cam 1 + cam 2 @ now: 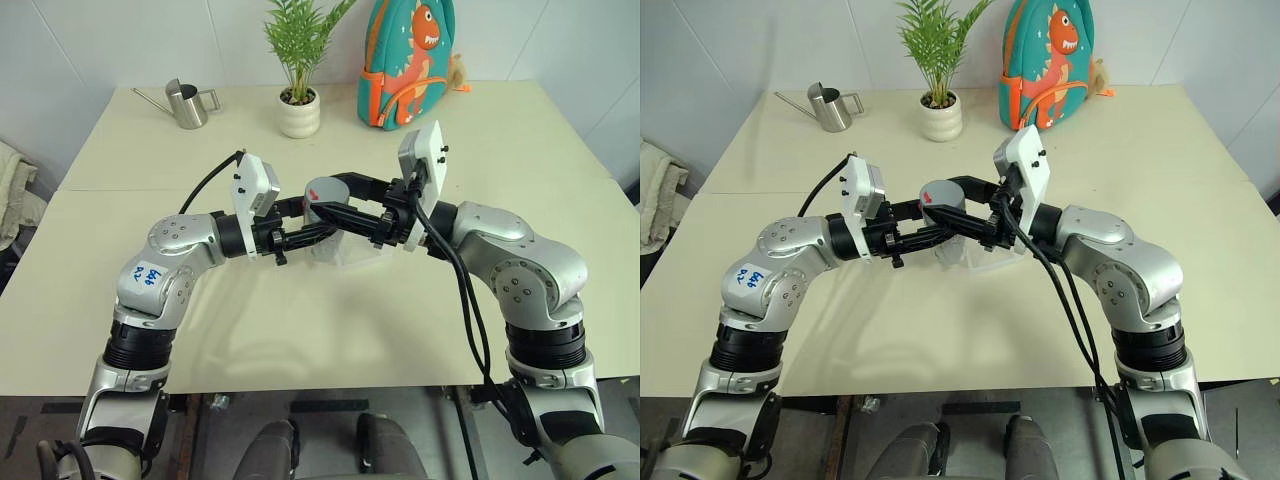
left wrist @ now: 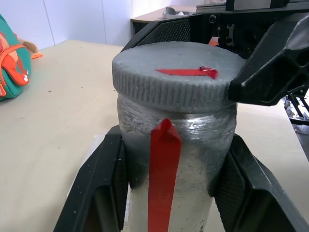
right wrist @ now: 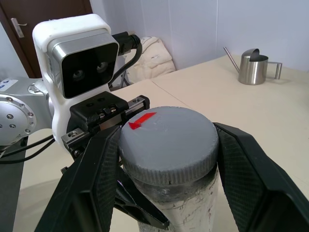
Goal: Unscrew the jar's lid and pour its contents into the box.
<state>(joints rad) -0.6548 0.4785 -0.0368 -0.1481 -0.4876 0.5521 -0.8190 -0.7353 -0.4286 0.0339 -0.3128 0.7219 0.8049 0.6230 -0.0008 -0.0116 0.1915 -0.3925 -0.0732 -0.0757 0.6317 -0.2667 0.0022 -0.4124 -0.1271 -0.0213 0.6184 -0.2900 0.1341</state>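
The grey jar [image 2: 193, 159], with a strip of red tape down its side, is held upright above the table's middle. My left gripper [image 1: 305, 232] is shut on the jar's body, one finger on each side. The grey ribbed lid [image 3: 166, 140] with a red mark sits on top of the jar. My right gripper [image 1: 335, 205] is closing on the lid from the opposite side, its pads [image 3: 241, 159] at the rim. The clear box [image 1: 348, 258] lies on the table just under and behind the jar. The contents are hidden inside the jar.
At the back of the table [image 1: 500, 140] stand a steel watering can [image 1: 187, 103], a white plant pot [image 1: 299, 112] and a dinosaur backpack [image 1: 410, 60]. A pale cloth [image 1: 15, 190] lies off the table's left edge.
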